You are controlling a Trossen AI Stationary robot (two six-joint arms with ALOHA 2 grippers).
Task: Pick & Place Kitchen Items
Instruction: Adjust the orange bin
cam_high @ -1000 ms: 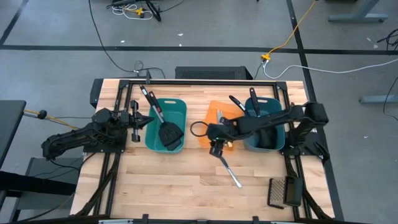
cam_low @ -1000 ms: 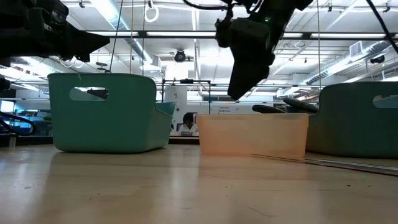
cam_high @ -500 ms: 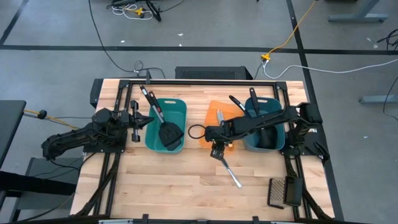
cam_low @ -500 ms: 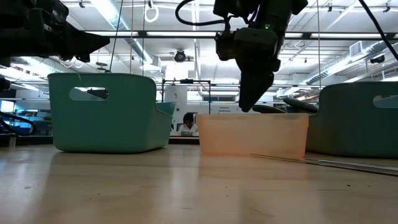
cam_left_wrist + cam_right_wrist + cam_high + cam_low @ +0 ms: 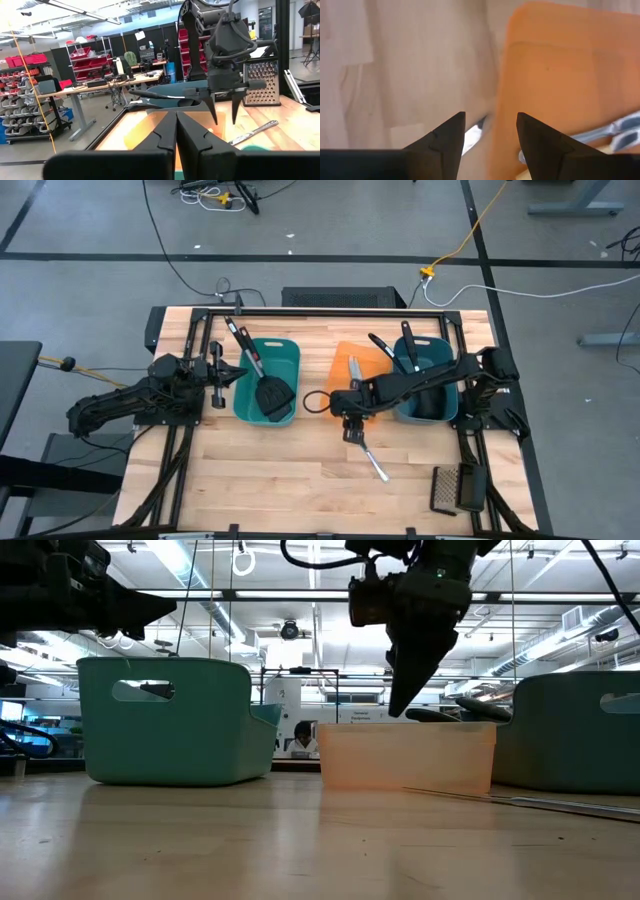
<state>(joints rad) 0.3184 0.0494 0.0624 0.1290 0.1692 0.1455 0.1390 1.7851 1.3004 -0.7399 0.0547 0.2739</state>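
A silver knife (image 5: 370,457) lies flat on the wooden table just in front of the orange bin (image 5: 352,368), which holds silver utensils (image 5: 615,131). My right gripper (image 5: 351,428) hangs open over the bin's near edge, fingers pointing steeply down, above the knife's far end; it shows too in the low view (image 5: 403,705) and the left wrist view (image 5: 223,112). A black slotted spatula (image 5: 271,394) leans in the left teal bin (image 5: 262,348). Black utensils (image 5: 405,345) stick out of the right teal bin (image 5: 446,398). My left gripper (image 5: 236,374) waits shut at the table's left.
A dark mesh grater (image 5: 455,488) lies at the near right corner of the table. The three bins stand in a row across the table's middle. Bare wood (image 5: 270,480) stretches along the near side. A black metal frame (image 5: 330,310) borders the table.
My right gripper has tipped more steeply downward and rolled a little over the orange bin's near edge, staying open. The knife on the table has not moved.
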